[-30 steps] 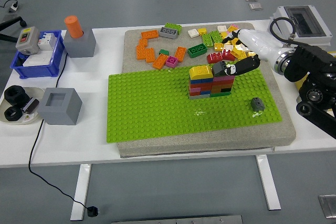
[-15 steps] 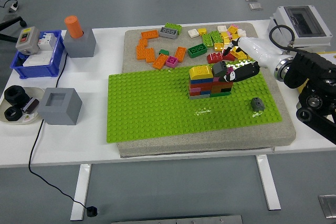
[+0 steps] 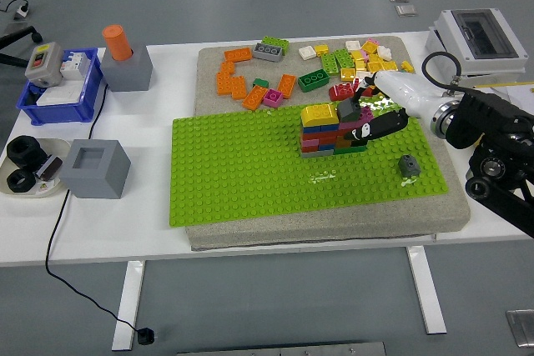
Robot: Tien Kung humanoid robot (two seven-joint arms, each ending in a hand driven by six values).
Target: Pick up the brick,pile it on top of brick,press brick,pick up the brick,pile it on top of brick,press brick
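Pressing stage: right hand fingers curled on dark brick atop centre stack; second brick left.

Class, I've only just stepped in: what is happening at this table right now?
The robot's right hand reaches in from the right and rests its dark fingers on the right end of a small brick stack built on the green baseplate, with a dark grey brick under its fingertips at the top. A yellow brick caps the stack's left end. Loose bricks lie scattered behind the plate. No left arm or person shows.
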